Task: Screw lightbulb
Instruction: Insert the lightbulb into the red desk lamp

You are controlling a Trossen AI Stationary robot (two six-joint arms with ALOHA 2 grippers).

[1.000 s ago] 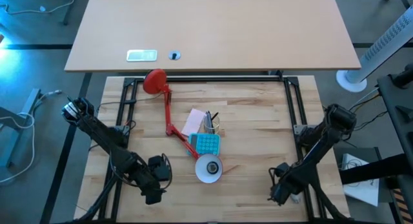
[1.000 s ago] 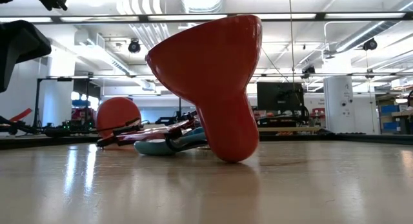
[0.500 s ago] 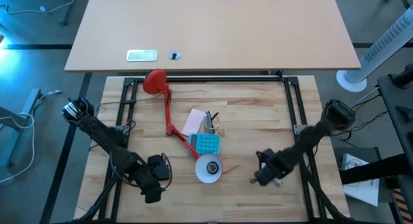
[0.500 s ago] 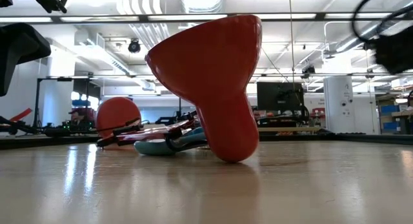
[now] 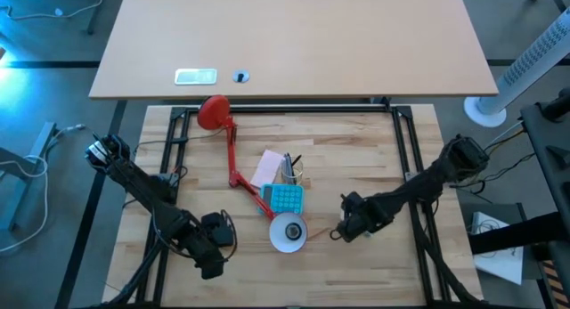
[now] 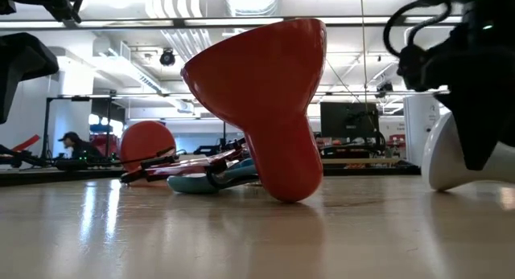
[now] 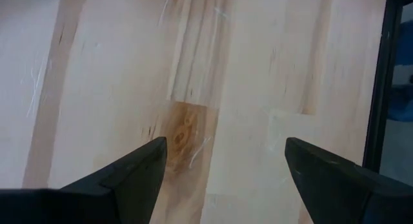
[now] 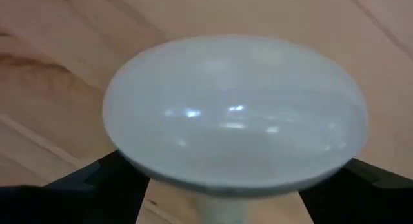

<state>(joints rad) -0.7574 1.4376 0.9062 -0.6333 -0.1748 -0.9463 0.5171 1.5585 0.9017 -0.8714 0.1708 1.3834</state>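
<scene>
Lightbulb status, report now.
Right gripper open around lightbulb, beside lamp shade. Left gripper open, empty, near table corner. Nothing blocking.

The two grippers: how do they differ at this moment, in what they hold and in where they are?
The right gripper is open around the lightbulb; the left gripper is open and holds nothing. The right gripper is close beside the lamp shade; the left gripper waits farther off, near the table's front-left corner. Both are dark and two-fingered.
</scene>
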